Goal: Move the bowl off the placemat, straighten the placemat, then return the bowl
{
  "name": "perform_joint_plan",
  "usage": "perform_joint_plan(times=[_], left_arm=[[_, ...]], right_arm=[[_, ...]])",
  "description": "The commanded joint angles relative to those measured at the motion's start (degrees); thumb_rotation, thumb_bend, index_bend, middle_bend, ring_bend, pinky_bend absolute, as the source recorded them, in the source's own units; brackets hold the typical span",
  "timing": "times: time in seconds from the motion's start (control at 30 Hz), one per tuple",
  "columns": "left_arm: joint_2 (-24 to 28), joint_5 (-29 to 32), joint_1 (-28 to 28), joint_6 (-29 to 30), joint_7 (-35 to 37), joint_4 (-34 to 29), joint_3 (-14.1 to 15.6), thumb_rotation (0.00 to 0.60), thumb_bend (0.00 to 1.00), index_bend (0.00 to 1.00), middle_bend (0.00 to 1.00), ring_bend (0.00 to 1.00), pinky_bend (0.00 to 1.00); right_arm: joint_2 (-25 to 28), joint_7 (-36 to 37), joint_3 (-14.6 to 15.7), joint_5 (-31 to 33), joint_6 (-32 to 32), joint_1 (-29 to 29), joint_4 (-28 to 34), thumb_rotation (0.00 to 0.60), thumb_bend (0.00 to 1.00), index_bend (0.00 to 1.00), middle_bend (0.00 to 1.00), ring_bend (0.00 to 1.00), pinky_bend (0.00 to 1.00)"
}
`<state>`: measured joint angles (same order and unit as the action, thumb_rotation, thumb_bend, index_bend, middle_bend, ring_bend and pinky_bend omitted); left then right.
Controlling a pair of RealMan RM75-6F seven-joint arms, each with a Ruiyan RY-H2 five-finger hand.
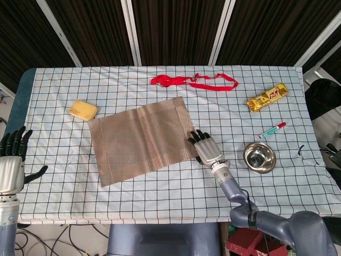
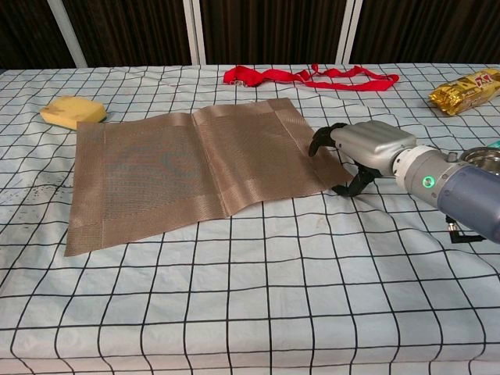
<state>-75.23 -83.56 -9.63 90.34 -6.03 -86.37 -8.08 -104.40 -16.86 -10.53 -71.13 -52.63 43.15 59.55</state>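
Right hand (image 1: pixel 206 149) flat at placemat's (image 1: pixel 139 138) right edge, fingers apart, tips on mat; thumb contact hard to judge. Bowl (image 1: pixel 260 157) off mat, to its right, cut off in chest view. Left hand (image 1: pixel 11 165) off-table, fingers spread, empty, arm cropped

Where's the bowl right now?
In the head view the bowl sits on the table's right side, off the placemat, just right of the right hand.

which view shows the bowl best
The head view: the bowl shows whole from above, on the tablecloth right of the right robot hand. The chest view catches only a sliver of its rim at the right edge.
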Motion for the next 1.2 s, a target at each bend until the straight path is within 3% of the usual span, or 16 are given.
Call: perform_joint_plan(times=[0.03,0.33,0.5,0.6,1.2], left_arm=[[-0.02,0.0,0.02,0.03,0.03,-0.03,-0.06,0.6,0.04,0.04,0.0,0.0,0.0],[-0.01,-0.11,0.09,0.12,0.4,-0.08,-0.16,0.6,0.04,0.04,0.0,0.0,0.0],[0.08,-0.18,0.12,0.08,0.59,-0.15,-0.17,0.6,0.04,0.04,0.0,0.0,0.0],[0.15,-0.21,0.16,0.02,0.72,-0.21,-0.13,0.6,0.04,0.04,0.0,0.0,0.0],[0.29,-0.65,0.19,-0.18,0.92,-0.38,0.06,0.6,0.04,0.05,0.0,0.0,0.0]], right_arm=[[-0.36,1.79,0.02,-0.93,-0.57,0.0,-0.47,0.6,0.36,0.22,0.08,0.06,0.17],[-1.22,5.17,-0.12,-2.91,-2.27,0.08,-1.41,0.6,0.35,0.25,0.08,0.06,0.17],[-1.71,6.23,-0.35,-3.49,-3.23,0.03,-2.17,0.6,0.3,0.5,0.2,0.08,0.17],[-2.16,7.05,-0.28,-4.3,-4.51,-0.18,-2.87,0.6,0.3,0.59,0.26,0.1,0.17],[-1.35,8.77,0.88,-6.26,-6.27,-1.43,-1.69,0.6,0.42,0.62,0.27,0.1,0.17]])
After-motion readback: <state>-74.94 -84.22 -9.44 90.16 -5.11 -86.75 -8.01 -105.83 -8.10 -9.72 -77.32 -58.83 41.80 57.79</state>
